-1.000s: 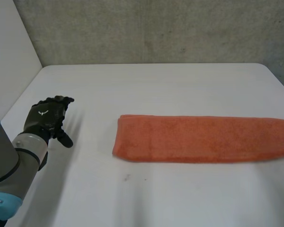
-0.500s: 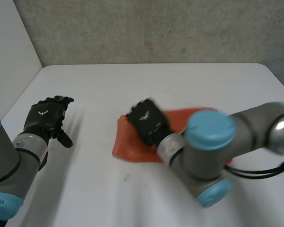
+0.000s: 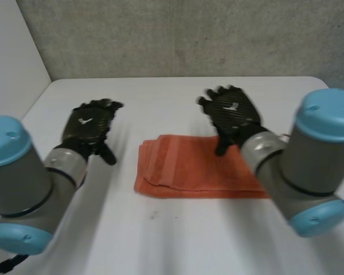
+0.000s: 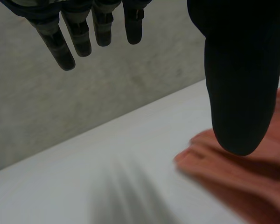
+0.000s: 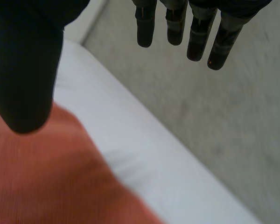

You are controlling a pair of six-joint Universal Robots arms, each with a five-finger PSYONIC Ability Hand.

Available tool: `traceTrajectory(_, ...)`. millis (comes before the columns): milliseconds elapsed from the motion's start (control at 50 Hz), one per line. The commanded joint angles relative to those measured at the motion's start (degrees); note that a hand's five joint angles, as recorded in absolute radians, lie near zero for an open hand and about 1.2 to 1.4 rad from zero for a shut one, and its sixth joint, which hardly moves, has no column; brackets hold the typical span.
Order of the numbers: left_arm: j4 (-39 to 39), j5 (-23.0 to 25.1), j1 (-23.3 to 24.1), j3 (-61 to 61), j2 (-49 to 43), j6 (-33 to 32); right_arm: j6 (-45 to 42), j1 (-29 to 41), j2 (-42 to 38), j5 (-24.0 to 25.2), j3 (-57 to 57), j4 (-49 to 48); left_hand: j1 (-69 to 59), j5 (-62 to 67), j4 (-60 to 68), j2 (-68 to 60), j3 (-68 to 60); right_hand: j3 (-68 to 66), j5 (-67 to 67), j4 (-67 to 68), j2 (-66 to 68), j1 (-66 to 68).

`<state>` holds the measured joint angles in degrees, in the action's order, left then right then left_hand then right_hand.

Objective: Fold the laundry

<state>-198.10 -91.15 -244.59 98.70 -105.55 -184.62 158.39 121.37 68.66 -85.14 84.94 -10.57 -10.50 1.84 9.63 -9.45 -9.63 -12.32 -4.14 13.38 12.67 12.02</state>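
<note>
1. Left hand (image 3: 89, 127): I read it as open, with fingers (image 4: 60, 42) straight and slightly spread and the thumb apart from them. It holds nothing. It hangs over bare table (image 3: 160, 97), beside the left end of the towel (image 3: 189, 169) and not touching it.

2. Right hand (image 3: 232, 112): also open and empty, with fingers (image 5: 196, 32) extended. It sits over the towel's far edge, thumb above the cloth.

3. Edges and room: the orange towel lies flat at mid-table. Its stacked layers show stepped edges at the left end. Open tabletop surrounds the near, far and left sides.

4. Change: one second ago the towel was a long strip running to the right side of the head view. It is now folded over to a shorter stack. Half a second ago the right hand lay on the towel's left end and has since lifted back. The left hand has moved in closer to the towel.

5. Surroundings: a grey wall (image 3: 189, 34) borders the table's far edge. The right arm (image 3: 309, 166) covers the towel's right end.
</note>
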Motion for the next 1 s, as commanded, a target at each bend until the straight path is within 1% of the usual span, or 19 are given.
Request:
traceTrajectory(20, 0.34, 0.01, 9.2, -12.55, -11.23, -0.13, 4.21, -12.65, 2.7, 5.25, 10.86, 6.53, 0.29, -1.62, 0.58, -0.77, -0.58, 2.32, 4.14, -3.38, -2.67, -2.02)
traceTrajectory(80, 0.43, 0.01, 10.01, -14.68, -13.71, -0.3, 4.3, -17.11, 2.62, 9.27, 15.06, 5.48, 0.29, -1.62, 0.58, -0.77, -0.58, 2.29, 4.11, -3.34, -2.64, -1.99)
traceTrajectory(120, 0.61, 0.1, 10.62, -17.66, -17.91, -0.65, 4.3, -18.98, 2.62, 11.14, 17.02, 4.33, -0.05, -1.29, 0.92, -1.1, -0.92, -1.8, 0.02, 0.74, 1.45, 2.1)
traceTrajectory(160, 0.52, 0.01, 10.62, -18.71, -19.59, -1.0, 4.39, -22.04, 2.53, 13.33, 20.08, 1.09, -0.05, -1.28, 0.92, -1.1, -0.92, -13.0, -11.18, 11.95, 12.65, 13.31)
traceTrajectory(200, 0.52, 0.1, 10.62, -19.51, -21.1, -1.62, 4.39, -22.84, 2.18, 14.12, 21.14, -0.4, -0.22, -1.12, 1.09, -1.27, -1.09, -16.07, -14.25, 15.01, 15.72, 16.37)
traceTrajectory(280, 0.34, 0.01, 10.53, -20.39, -23.99, -3.72, 4.39, -23.64, 1.56, 14.57, 22.29, -2.09, -0.22, -1.12, 1.09, -1.27, -1.09, -19.13, -17.31, 18.07, 18.78, 19.43)
traceTrajectory(380, 0.25, -0.16, 9.92, -19.6, -25.14, -4.26, 4.48, -23.9, 0.68, 14.57, 22.73, -3.76, -0.05, -1.28, 0.92, -1.1, -0.92, -29.39, -27.57, 28.33, 29.04, 29.69)
traceTrajectory(480, 0.69, -0.87, 9.48, -17.85, -24.88, -4.17, 3.34, -25.13, -2.83, 13.87, 22.73, -6.74, -0.05, -1.28, 0.92, -1.1, -0.92, -51.86, -50.04, 50.8, 51.51, 52.16)
traceTrajectory(500, 0.78, -0.95, 9.31, -16.8, -24.44, -4.17, 3.33, -25.13, -2.83, 13.86, 22.73, -6.75, -0.05, -1.28, 0.92, -1.1, -0.92, -51.93, -50.11, 50.87, 51.58, 52.23)
traceTrajectory(520, 0.78, -0.95, 9.3, -16.79, -24.44, -4.17, 3.07, -25.48, -3.27, 13.69, 22.03, -6.66, -0.05, -1.28, 0.92, -1.1, -0.92, -64.75, -62.93, 63.69, 64.4, 65.05)
traceTrajectory(540, 0.87, -0.95, 9.22, -15.74, -23.83, -4.17, 2.37, -26.01, -3.18, 13.6, 21.68, -6.92, -0.05, -1.28, 0.92, -1.1, -0.92, -67.65, -65.83, 66.59, 67.3, 67.95)
traceTrajectory(660, 1.48, -1.22, 9.3, -10.04, -17.07, -3.91, -1.24, -26.63, -2.48, 13.07, 17.9, -6.75, -0.05, -1.28, 0.92, -1.1, -0.92, -67.68, -65.86, 66.62, 67.33, 67.98)
traceTrajectory(760, 1.66, -3.67, 9.39, -5.82, -9.87, -3.64, -3.43, -21.18, -1.87, 9.47, 10.51, -5.6, 0.12, -1.45, 0.75, -0.94, -0.75, -67.68, -65.86, 66.62, 67.33, 67.98)
traceTrajectory(800, 1.66, -4.81, 9.39, -4.76, -7.67, -3.64, -3.52, -10.25, -2.39, 7.37, 3.96, -4.29, 0.12, -1.45, 0.75, -0.93, -0.75, -67.68, -65.86, 66.62, 67.33, 67.98)
traceTrajectory(820, 1.66, -5.95, 9.39, -3.88, -6.0, -3.64, -3.52, -10.19, -2.39, 7.36, 3.92, -4.28, 0.29, -1.62, 0.58, -0.77, -0.58, -67.68, -65.86, 66.62, 67.33, 67.98)
traceTrajectory(860, 1.75, -6.92, 9.39, -3.0, -4.5, -3.55, -3.78, -0.31, -5.71, 7.62, -1.85, -2.97, 0.45, -1.79, 0.42, -0.6, -0.42, -67.68, -65.86, 66.62, 67.33, 67.98)
traceTrajectory(880, 1.75, -7.8, 9.13, -2.03, -3.09, -3.55, -3.79, -0.26, -5.73, 7.62, -1.88, -2.97, 0.46, -1.79, 0.41, -0.6, -0.41, -67.68, -65.86, 66.62, 67.33, 67.98)
traceTrajectory(960, 1.84, -9.57, 7.99, -0.18, -0.53, -3.55, -3.79, 10.43, -11.52, 9.64, -6.35, -2.0, 0.5, -1.84, 0.37, -0.55, -0.37, -67.68, -65.86, 66.62, 67.33, 67.98)
traceTrajectory(1000, 1.84, -10.36, 6.93, 0.61, 0.52, -3.47, -3.7, 12.9, -13.62, 10.69, -6.8, -1.91, 0.5, -1.84, 0.37, -0.55, -0.37, -67.68, -65.86, 66.62, 67.33, 67.98)
